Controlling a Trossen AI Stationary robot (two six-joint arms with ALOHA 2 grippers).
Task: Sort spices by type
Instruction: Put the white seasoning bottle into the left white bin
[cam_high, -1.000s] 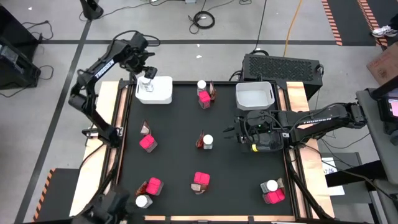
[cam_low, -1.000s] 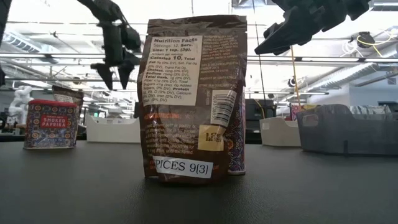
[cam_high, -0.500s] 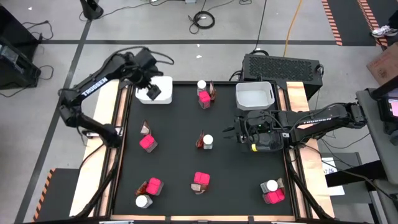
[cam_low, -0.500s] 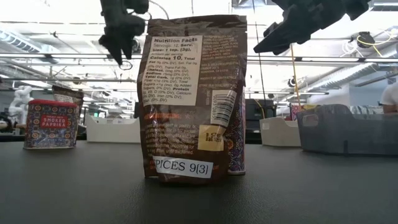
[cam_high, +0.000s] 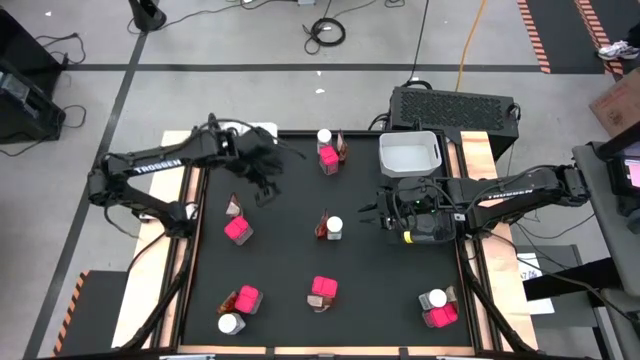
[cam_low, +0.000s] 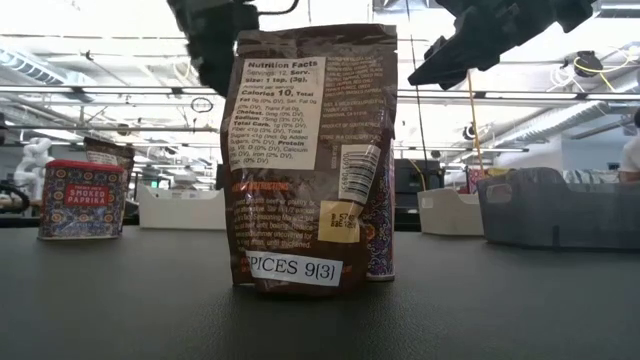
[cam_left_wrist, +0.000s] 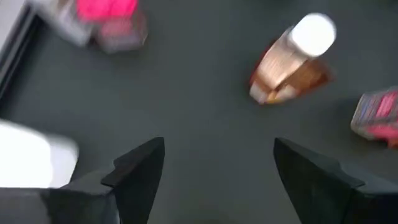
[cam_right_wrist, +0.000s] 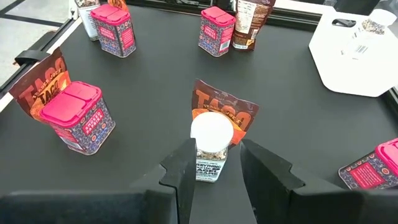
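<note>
From above, the left gripper (cam_high: 268, 180) hangs over the black table (cam_high: 380, 290) at about 10 o'clock from its centre, fingers spread wide and gripping nothing; its wrist view shows bare mat between them, with a white-capped jar (cam_left_wrist: 297, 57) and sachet ahead. The right gripper (cam_high: 385, 215) waits at 3 o'clock, part-open and empty; its wrist view shows the centre jar (cam_right_wrist: 210, 146) just beyond its fingertips, a sachet (cam_right_wrist: 224, 111) behind it. The low view is mostly blocked by 1 brown sachet (cam_low: 312, 160), with a pink box (cam_low: 83, 198) at 9 o'clock. Pink boxes, jars and sachets sit in clusters across the table, leaving open mat between them. A white bin (cam_high: 411, 153) sits at 1 o'clock.
</note>
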